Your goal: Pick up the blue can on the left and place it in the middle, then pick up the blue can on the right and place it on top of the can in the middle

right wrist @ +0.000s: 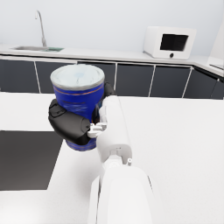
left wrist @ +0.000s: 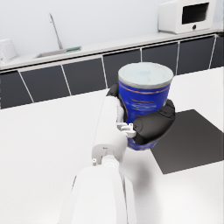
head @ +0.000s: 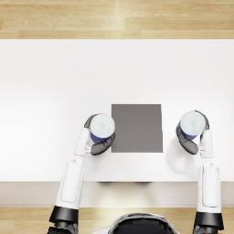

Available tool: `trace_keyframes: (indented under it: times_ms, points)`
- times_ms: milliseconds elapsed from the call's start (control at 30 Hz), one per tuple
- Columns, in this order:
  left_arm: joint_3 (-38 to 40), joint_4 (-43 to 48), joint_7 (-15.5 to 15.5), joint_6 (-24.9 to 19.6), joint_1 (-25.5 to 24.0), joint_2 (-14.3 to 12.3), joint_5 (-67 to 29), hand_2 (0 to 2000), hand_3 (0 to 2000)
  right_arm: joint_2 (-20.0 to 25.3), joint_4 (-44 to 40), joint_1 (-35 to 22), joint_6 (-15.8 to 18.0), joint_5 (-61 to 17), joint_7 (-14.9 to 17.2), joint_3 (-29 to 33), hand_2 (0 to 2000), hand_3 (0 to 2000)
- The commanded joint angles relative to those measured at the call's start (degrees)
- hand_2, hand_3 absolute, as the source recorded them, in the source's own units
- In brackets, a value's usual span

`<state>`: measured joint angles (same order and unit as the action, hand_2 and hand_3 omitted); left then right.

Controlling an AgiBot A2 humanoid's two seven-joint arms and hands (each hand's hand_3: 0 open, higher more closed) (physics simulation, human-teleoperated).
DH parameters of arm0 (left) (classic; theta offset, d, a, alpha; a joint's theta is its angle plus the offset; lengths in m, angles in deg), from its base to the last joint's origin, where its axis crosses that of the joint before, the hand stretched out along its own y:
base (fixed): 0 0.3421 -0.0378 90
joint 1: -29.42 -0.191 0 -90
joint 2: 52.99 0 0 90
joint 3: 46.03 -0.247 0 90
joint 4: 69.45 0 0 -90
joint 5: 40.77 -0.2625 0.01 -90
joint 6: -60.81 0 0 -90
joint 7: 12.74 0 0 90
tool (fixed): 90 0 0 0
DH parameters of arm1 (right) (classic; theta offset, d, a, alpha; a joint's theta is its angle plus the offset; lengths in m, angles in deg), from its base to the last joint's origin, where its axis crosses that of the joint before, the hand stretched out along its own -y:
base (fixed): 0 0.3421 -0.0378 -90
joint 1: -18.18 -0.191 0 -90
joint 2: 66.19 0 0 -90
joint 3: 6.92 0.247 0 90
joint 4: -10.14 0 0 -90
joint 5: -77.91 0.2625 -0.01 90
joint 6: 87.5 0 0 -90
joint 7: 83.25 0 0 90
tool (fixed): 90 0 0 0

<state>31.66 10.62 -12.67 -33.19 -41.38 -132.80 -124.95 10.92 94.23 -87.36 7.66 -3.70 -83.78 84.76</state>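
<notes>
Two blue cans with pale lids are in play on a white table (head: 55, 77). My left hand (head: 101, 142) grips the left can (head: 102, 127), which overlaps the left edge of a dark grey mat (head: 137, 128); the left wrist view shows the same can (left wrist: 144, 98) wrapped by that hand (left wrist: 148, 124) beside the mat (left wrist: 192, 140). My right hand (head: 189, 142) grips the right can (head: 192, 124) just right of the mat. In the right wrist view that can (right wrist: 78, 100) sits in the hand (right wrist: 72, 124), the mat (right wrist: 26, 157) beside it.
The table's front edge (head: 114, 183) lies close to both forearms. A wooden floor (head: 114, 18) lies beyond the far edge. A counter with a sink and faucet (left wrist: 54, 33) and a white microwave (right wrist: 170, 43) stand in the background.
</notes>
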Motion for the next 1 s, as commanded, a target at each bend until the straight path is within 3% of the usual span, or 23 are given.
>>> trace_keyframes:
  times_ms: [33,167,367,400,433,500,533,567,700,733,767,800,833,900,1000]
  points:
    - [-5.1,-1.5,0.0,0.0,4.9,-2.6,0.0,2000,1520,0.0,9.5,1.0,0.4,0.0,0.0,-1.7,2000,1520]
    - [-9.1,-7.3,0.1,0.0,8.9,-5.2,9.4,2000,1520,0.5,11.6,0.0,0.9,0.0,-0.1,-1.7,2000,1520]
    - [-12.4,-19.9,0.3,0.0,15.8,-9.6,13.4,2000,1520,1.3,11.6,-1.6,1.0,0.0,0.0,-4.0,2000,1520]
    - [-20.2,-21.1,0.4,0.0,18.9,-6.1,13.6,2000,1520,1.4,11.6,-1.6,1.1,0.0,0.0,-3.9,2000,1520]
    - [-14.7,-22.4,0.4,0.0,17.7,-9.7,13.7,2000,1520,1.5,11.6,-1.6,1.2,0.0,0.0,-3.9,2000,1520]
    - [-15.7,-24.3,0.7,-0.1,17.9,-10.1,13.8,2000,1520,1.7,11.3,-1.8,1.3,0.0,0.0,-3.5,2000,1520]
    - [-21.8,-25.1,3.0,-0.1,19.6,-7.3,13.9,2000,1520,1.8,11.1,-2.0,1.4,0.0,0.0,-3.7,2000,1520]
    - [-17.7,-26.5,5.3,-0.2,18.3,-9.6,13.9,2000,1520,1.9,11.3,-2.2,1.5,0.0,0.0,-3.8,2000,1520]
    - [-18.6,-28.9,12.0,-0.3,18.0,-10.1,14.0,2000,1520,2.5,12.1,-3.5,1.5,0.0,-0.1,-4.9,2000,1520]
    - [-24.7,-29.3,13.1,-0.4,19.5,-7.7,14.0,2000,1520,2.7,12.1,-3.9,1.4,0.0,-0.1,-5.0,2000,1520]
    - [-20.2,-30.0,14.3,-0.4,18.4,-9.8,14.0,639,1193,2.8,12.5,-3.9,1.5,0.0,-0.1,-5.3,2000,1520]
    - [-25.1,-31.5,15.5,0.1,20.1,-8.3,14.0,0,867,2.9,12.6,-4.0,1.5,0.0,-0.1,-5.7,2000,1520]
    - [-21.0,-33.1,16.4,1.0,19.4,-10.1,14.0,0,540,2.9,12.9,-3.8,1.4,0.0,-0.1,-5.8,2000,1520]
    - [-25.6,-35.9,17.6,2.4,21.1,-8.9,14.0,0,0,3.1,12.9,-3.8,0.9,0.0,-0.1,-5.7,2000,1520]
    - [-21.4,-36.0,18.3,3.4,19.9,-10.1,14.0,0,0,3.5,13.4,-4.4,2.5,0.0,-0.1,-5.8,2000,1520]
